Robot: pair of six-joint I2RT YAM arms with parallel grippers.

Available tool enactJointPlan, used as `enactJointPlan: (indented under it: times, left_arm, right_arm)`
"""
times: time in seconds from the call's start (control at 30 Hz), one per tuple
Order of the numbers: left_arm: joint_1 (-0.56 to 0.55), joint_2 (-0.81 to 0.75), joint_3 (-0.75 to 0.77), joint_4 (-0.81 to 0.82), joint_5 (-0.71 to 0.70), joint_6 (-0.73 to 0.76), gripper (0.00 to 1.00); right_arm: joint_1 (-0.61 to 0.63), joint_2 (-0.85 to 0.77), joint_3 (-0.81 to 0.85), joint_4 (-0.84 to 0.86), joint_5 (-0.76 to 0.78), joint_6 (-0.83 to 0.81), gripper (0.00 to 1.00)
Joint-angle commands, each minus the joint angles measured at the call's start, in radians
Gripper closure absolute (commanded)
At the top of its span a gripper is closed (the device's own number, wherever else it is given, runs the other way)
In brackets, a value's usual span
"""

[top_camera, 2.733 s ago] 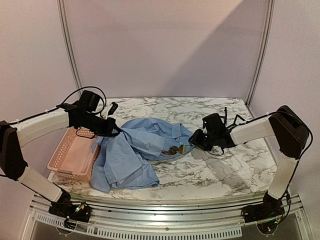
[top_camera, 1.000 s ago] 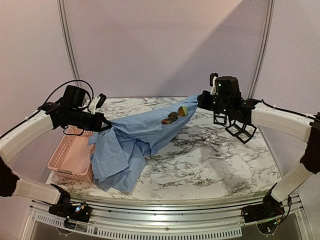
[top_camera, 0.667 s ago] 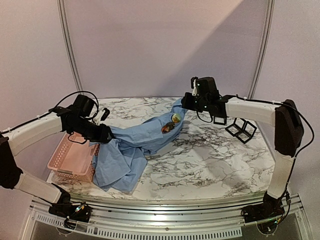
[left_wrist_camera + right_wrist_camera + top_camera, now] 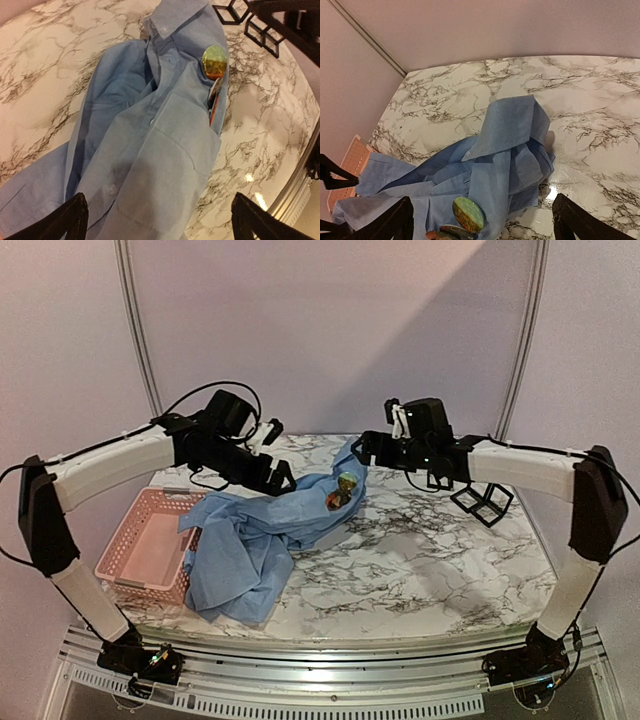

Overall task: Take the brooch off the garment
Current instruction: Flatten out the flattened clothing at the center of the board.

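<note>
The garment (image 4: 262, 540), a wrinkled light blue shirt, lies loose on the marble table, its collar end heaped toward the back. A round green-and-yellow brooch (image 4: 347, 480) is pinned near that collar end, with darker reddish pins (image 4: 333, 501) just below it. The left wrist view shows the brooch (image 4: 214, 61) beside the shirt's chest pocket (image 4: 165, 165). My left gripper (image 4: 277, 455) hovers open above the shirt's middle, holding nothing. My right gripper (image 4: 372, 436) hangs open above and just right of the collar end, with the brooch (image 4: 468, 214) below it between the fingers' lines.
A pink plastic basket (image 4: 140, 550) stands at the table's left edge, with the shirt's lower part draped against it. Black wire-frame cubes (image 4: 480, 502) sit at the back right, under the right forearm. Bare marble (image 4: 430, 560) lies to the right of the shirt.
Both grippers have opened and let go of the shirt, which has dropped from a stretched span onto the table. The left arm has swung up and right, over the shirt.
</note>
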State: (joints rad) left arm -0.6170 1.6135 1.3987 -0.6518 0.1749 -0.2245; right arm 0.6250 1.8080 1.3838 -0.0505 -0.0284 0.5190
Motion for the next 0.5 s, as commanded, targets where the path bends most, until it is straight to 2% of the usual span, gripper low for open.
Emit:
enactJointPlan:
  times: [0.0,0.13,0.3,0.33,0.47]
  left_arm:
    - [-0.039,0.131,0.117,-0.023,-0.020,0.022,0.00]
    - [-0.063,0.247,0.219,-0.066,-0.025,0.028,0.00]
    - [-0.069,0.334,0.274,-0.097,-0.043,0.032,0.03]
    - [-0.069,0.341,0.269,-0.092,-0.028,0.034,0.08]
    - [-0.069,0.336,0.227,-0.054,0.007,0.024,0.52]
  right_arm:
    - [-0.008,-0.185,-0.164,0.042,0.055,0.042,0.03]
    - [-0.008,-0.278,-0.323,0.100,0.041,0.109,0.03]
    - [-0.008,-0.308,-0.434,0.211,-0.094,0.185,0.10]
    - [-0.008,-0.291,-0.440,0.232,-0.122,0.199,0.13]
    - [-0.007,-0.205,-0.415,0.277,-0.205,0.235,0.26]
